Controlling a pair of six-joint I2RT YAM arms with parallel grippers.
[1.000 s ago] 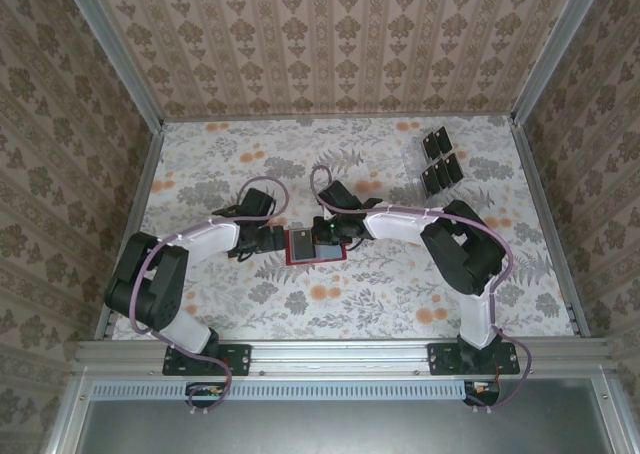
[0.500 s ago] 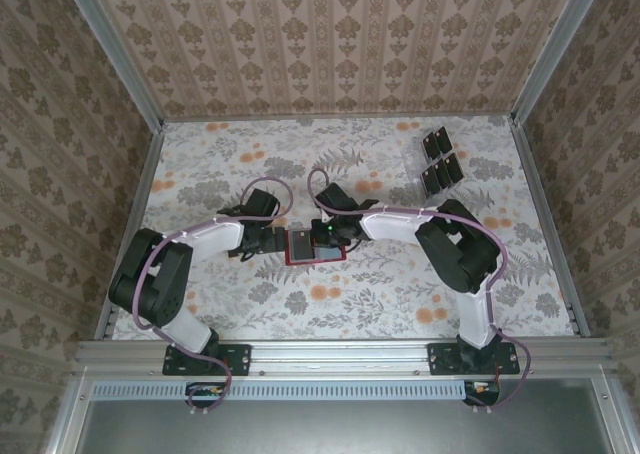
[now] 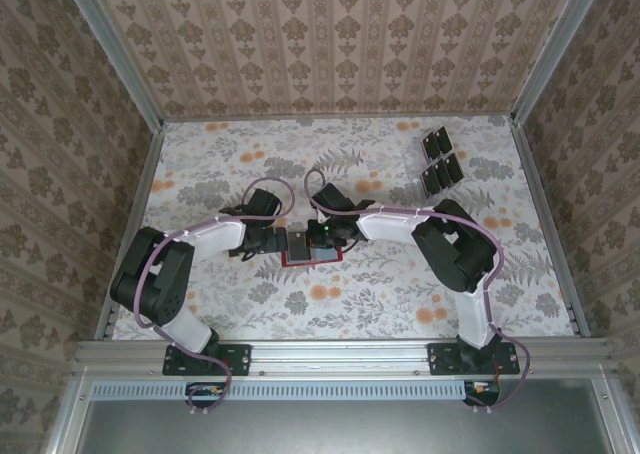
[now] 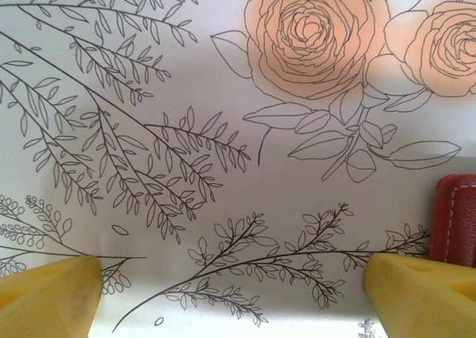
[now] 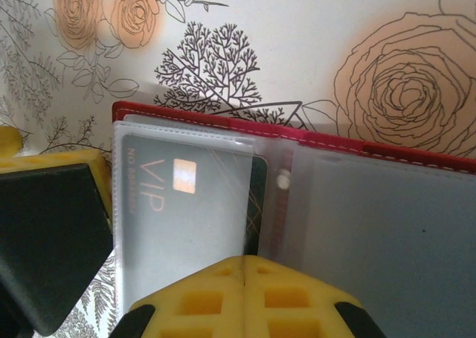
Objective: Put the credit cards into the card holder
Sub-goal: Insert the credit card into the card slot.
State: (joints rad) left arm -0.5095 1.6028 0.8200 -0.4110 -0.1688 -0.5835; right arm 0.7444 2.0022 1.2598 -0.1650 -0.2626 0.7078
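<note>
On the floral table [image 3: 400, 284], the left gripper [image 4: 230, 297] is spread wide, holding nothing, one fingertip just beside the red edge of the card holder [image 3: 312, 248]. The right gripper [image 5: 244, 289] is pressed together over that single open holder at mid-table, where one card [image 5: 186, 204] sits in a pocket. The other credit cards [image 3: 440, 159] lie far right, too small to count.

Floral-print table [image 3: 400, 294], open red card holder [image 3: 318, 259] at centre, black credit cards [image 3: 445, 169] grouped far right
</note>
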